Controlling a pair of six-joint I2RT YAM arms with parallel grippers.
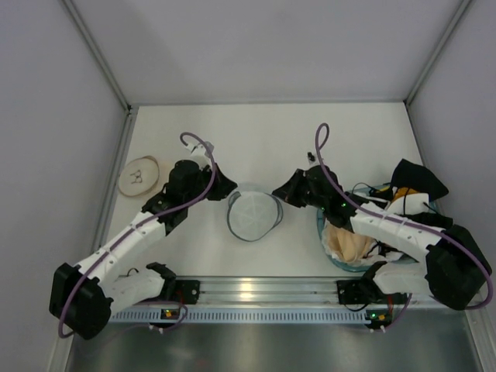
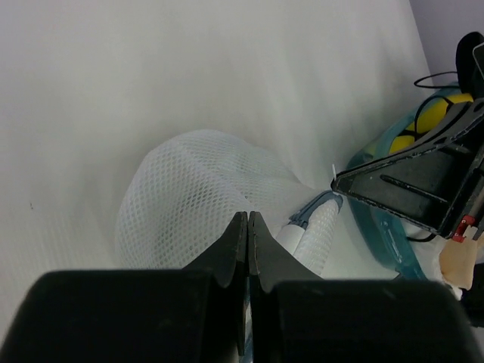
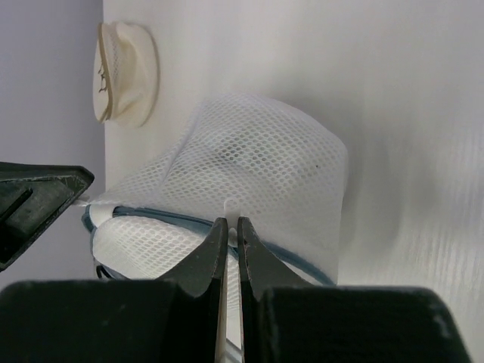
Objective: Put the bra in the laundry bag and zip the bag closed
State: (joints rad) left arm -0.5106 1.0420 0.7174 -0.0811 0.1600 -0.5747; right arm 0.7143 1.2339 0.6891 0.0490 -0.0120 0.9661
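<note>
The laundry bag (image 1: 252, 215), a round white mesh pouch, is held up above the table's middle between both grippers. It also shows in the left wrist view (image 2: 189, 189) and the right wrist view (image 3: 265, 159). Its blue-edged zipper line (image 3: 166, 218) gapes along the side. My left gripper (image 1: 229, 192) is shut, with its tips (image 2: 248, 215) at the bag's left rim. My right gripper (image 1: 279, 194) is shut (image 3: 231, 221) on the small white zipper tab (image 3: 231, 206). A beige, round, folded bra (image 1: 139, 176) lies on the table left of the bag, apart from both grippers; it also shows in the right wrist view (image 3: 125, 72).
A blue basket (image 1: 324, 232) with beige, black and yellow garments stands at the right, under my right arm. White enclosure walls stand close on the left, right and back. A metal rail (image 1: 256, 291) runs along the near edge.
</note>
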